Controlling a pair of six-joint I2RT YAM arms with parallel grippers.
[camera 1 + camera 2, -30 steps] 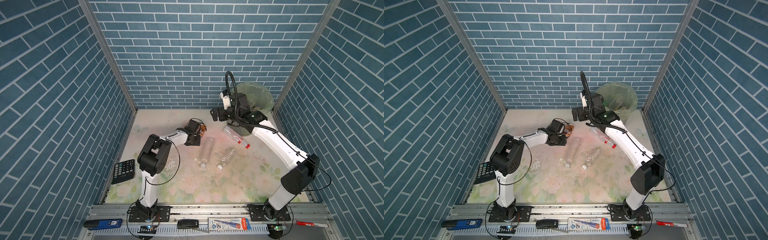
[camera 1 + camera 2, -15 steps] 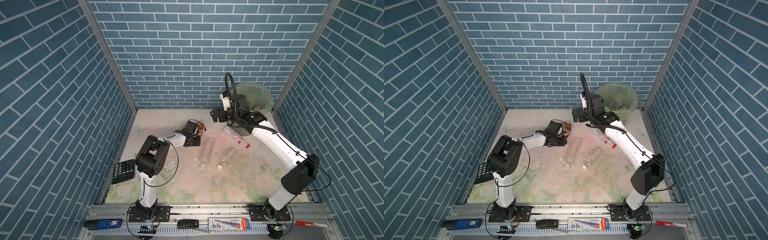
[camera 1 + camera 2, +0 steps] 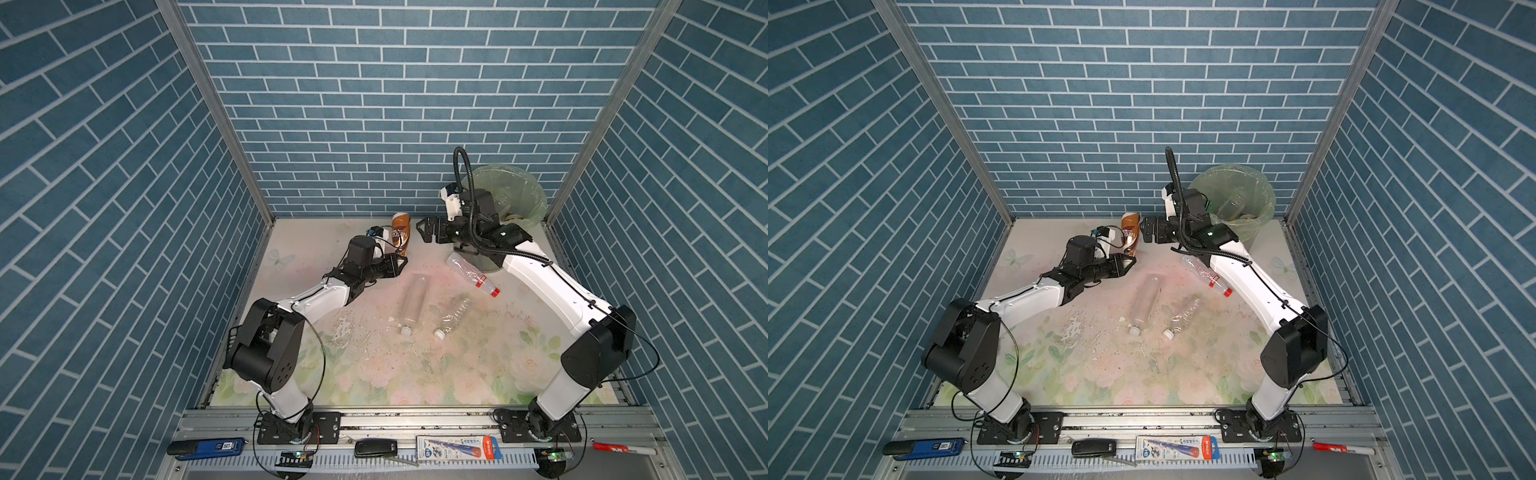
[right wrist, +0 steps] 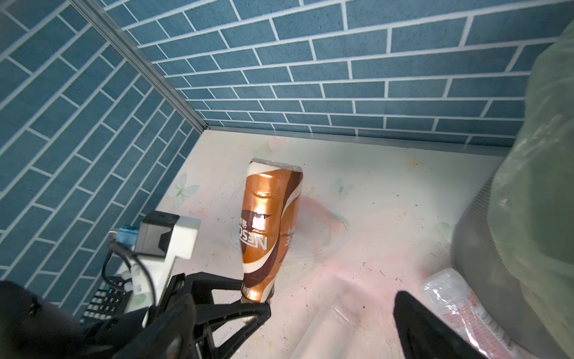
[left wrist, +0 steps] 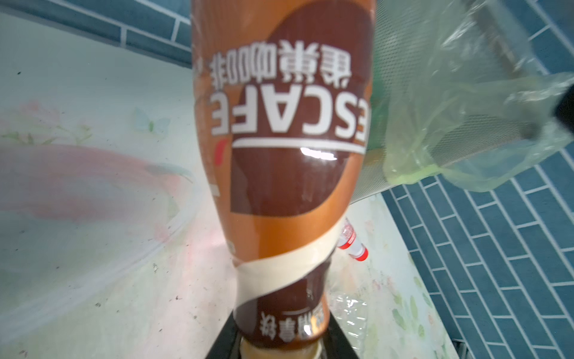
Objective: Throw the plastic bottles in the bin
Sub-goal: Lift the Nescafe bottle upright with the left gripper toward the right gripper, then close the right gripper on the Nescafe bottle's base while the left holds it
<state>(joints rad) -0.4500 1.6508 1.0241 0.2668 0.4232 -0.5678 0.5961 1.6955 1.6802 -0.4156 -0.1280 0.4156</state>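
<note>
Glossy brown bottle [image 3: 400, 232] newly upended, left gripper [image 3: 401, 261] clamped on its neck, right gripper [image 3: 422, 232] spread at its 3 o'clock, dented side visible only in right wrist view.

I see the bin [image 3: 530, 195] in the far right corner of the table [image 3: 374, 374], against the back wall. My left gripper [image 3: 402, 262] holds the coffee bottle [image 3: 400, 232] by its neck, base up, near the back, left of the bin. My right gripper [image 3: 420, 232] hangs just right of it, jaws apart, between it and the bin. Nearer me, the bin-side bottle [image 3: 467, 270] lies at the bin's foot, partly under my right arm. The left bottle [image 3: 413, 299] and the right bottle [image 3: 453, 311] lie side by side at mid-table, caps toward me.
</note>
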